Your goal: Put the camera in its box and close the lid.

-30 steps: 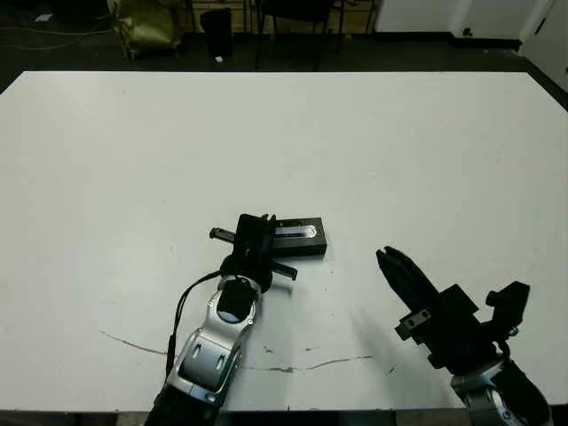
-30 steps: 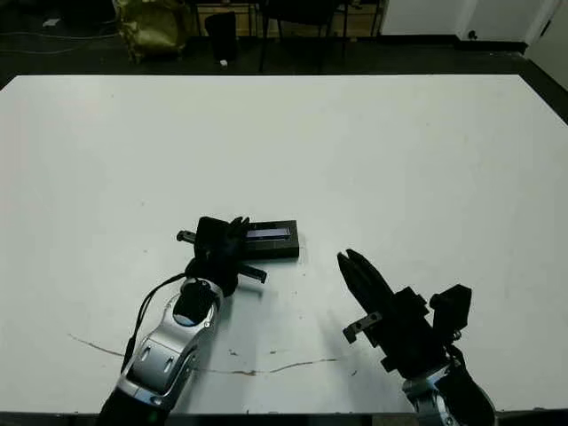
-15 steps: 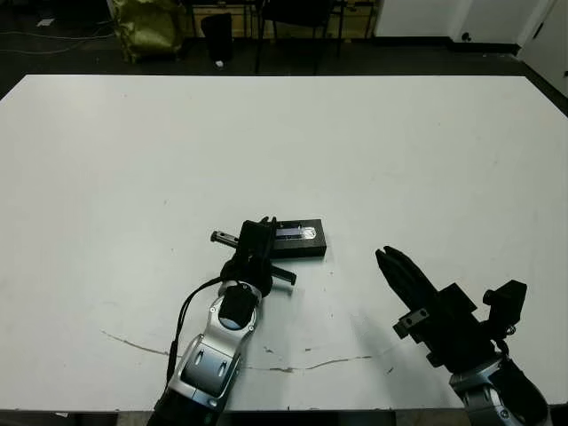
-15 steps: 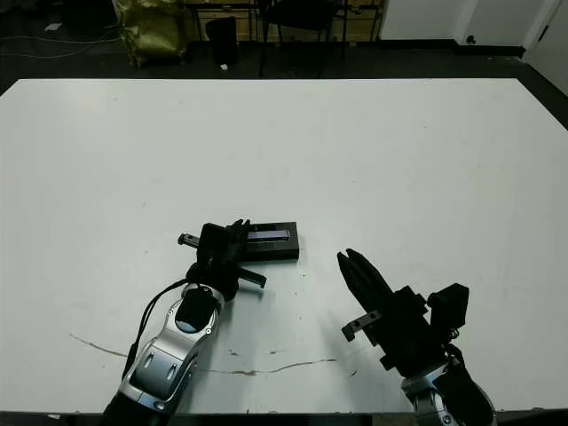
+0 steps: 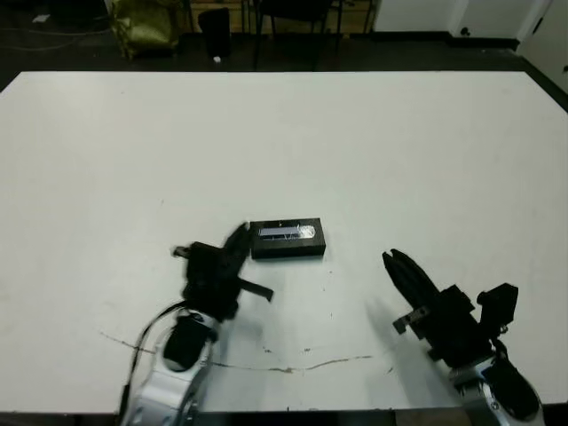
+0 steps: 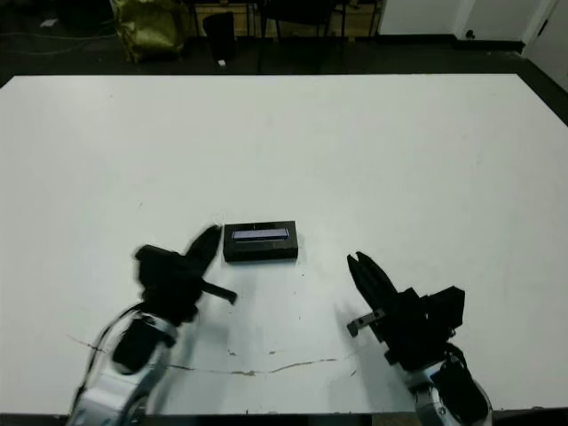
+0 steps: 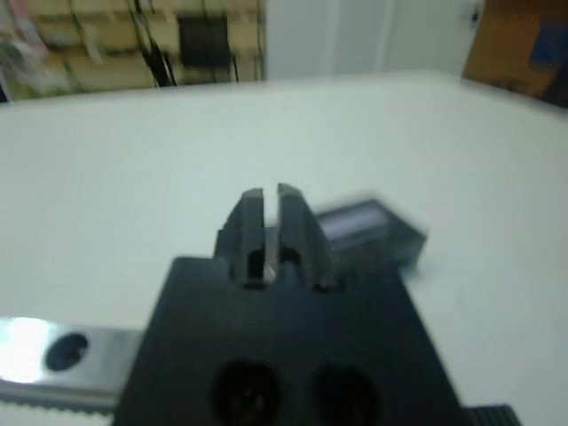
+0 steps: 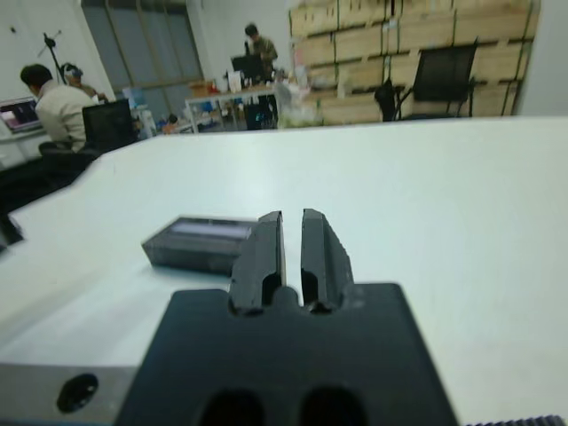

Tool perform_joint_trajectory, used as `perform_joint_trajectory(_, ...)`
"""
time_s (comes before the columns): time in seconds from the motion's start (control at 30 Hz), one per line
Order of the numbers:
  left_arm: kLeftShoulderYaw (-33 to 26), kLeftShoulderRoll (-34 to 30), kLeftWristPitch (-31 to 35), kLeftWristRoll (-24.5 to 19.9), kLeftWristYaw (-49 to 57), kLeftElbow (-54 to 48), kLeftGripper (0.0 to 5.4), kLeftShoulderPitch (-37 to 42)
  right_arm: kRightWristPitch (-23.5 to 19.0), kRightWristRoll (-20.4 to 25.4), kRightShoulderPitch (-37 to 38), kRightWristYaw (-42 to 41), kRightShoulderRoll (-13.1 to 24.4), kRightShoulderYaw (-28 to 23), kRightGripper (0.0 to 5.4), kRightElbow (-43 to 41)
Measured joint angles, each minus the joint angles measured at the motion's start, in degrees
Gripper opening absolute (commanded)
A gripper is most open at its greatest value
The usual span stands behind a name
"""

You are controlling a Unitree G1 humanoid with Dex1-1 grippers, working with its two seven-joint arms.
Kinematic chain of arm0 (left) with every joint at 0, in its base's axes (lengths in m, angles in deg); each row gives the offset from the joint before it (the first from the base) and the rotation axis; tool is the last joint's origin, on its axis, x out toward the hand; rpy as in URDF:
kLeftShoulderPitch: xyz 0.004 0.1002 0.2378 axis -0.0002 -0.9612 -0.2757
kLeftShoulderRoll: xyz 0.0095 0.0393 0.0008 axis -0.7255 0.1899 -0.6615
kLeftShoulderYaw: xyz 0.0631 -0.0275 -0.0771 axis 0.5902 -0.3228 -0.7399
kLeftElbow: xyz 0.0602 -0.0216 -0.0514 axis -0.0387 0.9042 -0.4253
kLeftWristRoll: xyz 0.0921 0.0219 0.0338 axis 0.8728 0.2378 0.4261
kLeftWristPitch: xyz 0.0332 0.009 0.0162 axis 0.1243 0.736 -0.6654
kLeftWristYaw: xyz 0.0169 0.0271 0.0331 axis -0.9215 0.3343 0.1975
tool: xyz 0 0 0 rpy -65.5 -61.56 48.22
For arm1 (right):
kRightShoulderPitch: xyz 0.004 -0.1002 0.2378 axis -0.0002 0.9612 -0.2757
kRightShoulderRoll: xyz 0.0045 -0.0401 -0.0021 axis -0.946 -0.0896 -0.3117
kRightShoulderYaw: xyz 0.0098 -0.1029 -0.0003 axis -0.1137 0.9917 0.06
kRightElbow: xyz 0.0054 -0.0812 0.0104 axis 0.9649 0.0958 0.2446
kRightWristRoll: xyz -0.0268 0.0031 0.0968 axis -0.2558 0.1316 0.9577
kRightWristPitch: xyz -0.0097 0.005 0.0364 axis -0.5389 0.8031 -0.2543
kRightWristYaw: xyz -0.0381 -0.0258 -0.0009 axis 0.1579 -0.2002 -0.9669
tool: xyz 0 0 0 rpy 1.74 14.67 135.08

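White table (image 5: 373,142) surface: lid (image 5: 287,239) is seated on box, centre. Left gripper (image 5: 232,244) is now withdrawn to its 8 o'clock, clenched, empty; right gripper (image 5: 401,270) clenched at 4 o'clock. Camera presumably enclosed; task likely complete.

A broad white tabletop (image 5: 355,133) filled most of the scene, its near edge marked by a thin, wavy dark line (image 5: 293,366) and a few small specks. Beyond the far edge lay a dark floor, where a yellowish bag (image 5: 142,22) and a dark bin (image 5: 213,22) stood beside chair legs. In the background of the right wrist view, a seated person in a light top (image 8: 55,102) faced a screen, another person (image 8: 256,49) stood at a desk, and a black chair (image 8: 439,80) stood before stacked pale crates (image 8: 390,40).
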State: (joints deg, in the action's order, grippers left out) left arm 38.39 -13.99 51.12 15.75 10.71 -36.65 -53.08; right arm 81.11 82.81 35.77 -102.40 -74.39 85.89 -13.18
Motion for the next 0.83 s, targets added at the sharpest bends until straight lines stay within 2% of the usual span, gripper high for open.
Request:
perform_joint_trajectory(0.1, -5.1, -1.0, -0.3, -3.9, -0.4, -4.1, 0.03, -1.1, -0.4, 0.7, -3.0, 0.0, 0.1, -0.4, 0.0, 0.5)
perform_joint_trajectory(0.27, -12.4, -1.0, -5.1, -11.4, -1.9, -4.5, 0.03, -1.6, -1.8, -2.5, -8.3, 3.2, 0.5, -1.0, 0.0, 0.7)
perform_joint_trajectory(0.37, -15.7, -0.6, -7.1, -14.5, -1.6, -3.3, 0.03, -1.8, -3.6, -3.7, -11.2, 6.7, -0.5, -1.3, 0.0, 1.1)
perform_joint_trajectory(0.53, -18.1, 0.0, -7.7, -14.4, 1.4, -2.5, 0.03, -3.7, -4.2, -7.1, -15.1, 10.4, -0.9, -1.4, 0.0, 2.9)
perform_joint_trajectory(0.67, -17.6, 1.8, -9.5, -11.5, 4.0, 0.1, 0.03, -5.7, -4.8, -8.4, -16.5, 12.3, -1.9, -1.3, 0.0, 4.1)
perform_joint_trajectory(0.83, -16.2, 4.0, -10.6, -10.3, 5.4, 3.0, 0.03, -7.2, -4.4, -14.0, -16.4, 14.7, -2.8, 0.4, 0.0, 5.3)
